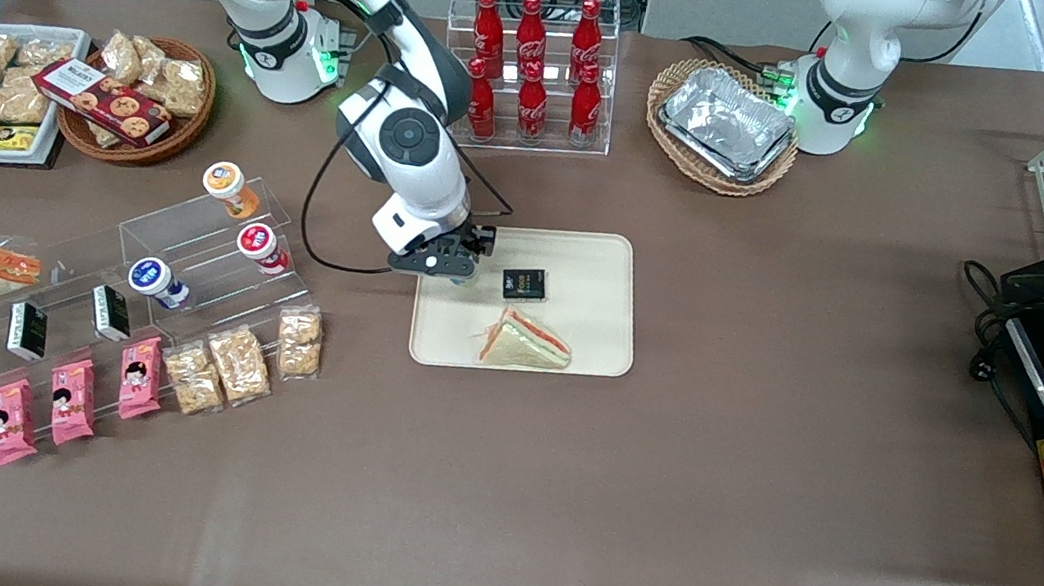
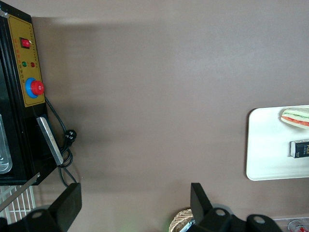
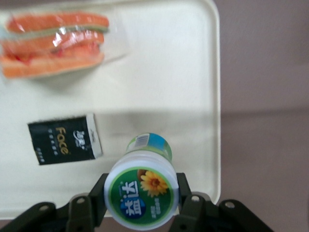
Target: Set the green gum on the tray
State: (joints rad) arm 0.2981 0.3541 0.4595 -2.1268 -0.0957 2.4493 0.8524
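So I've got my pincer (image 3: 141, 200) clamped on the green gum (image 3: 141, 193), one finger (image 3: 98, 198) on each side of the bottle just under the lid. It's hanging over the tray (image 1: 605, 274), up near the rim at the working arm's end, and from the wrist view the bottle's base looks like it's close to the tray surface, though I can't tell if it's actually touching yet.

Already on the tray: a small black packet (image 1: 523, 283) around 3 o'clock of the pincer in the front view, and a wrapped sandwich (image 1: 525, 344) down around 5 o'clock, nearer the front camera. Both are clear of the gum.

Progress-wise I'd say this is nearly done. Pickup and carry are sorted, the gum is over the right spot. What's left, by my guess: settle it onto the tray, let go, back off. Only worry is the bottle tipping when I release.
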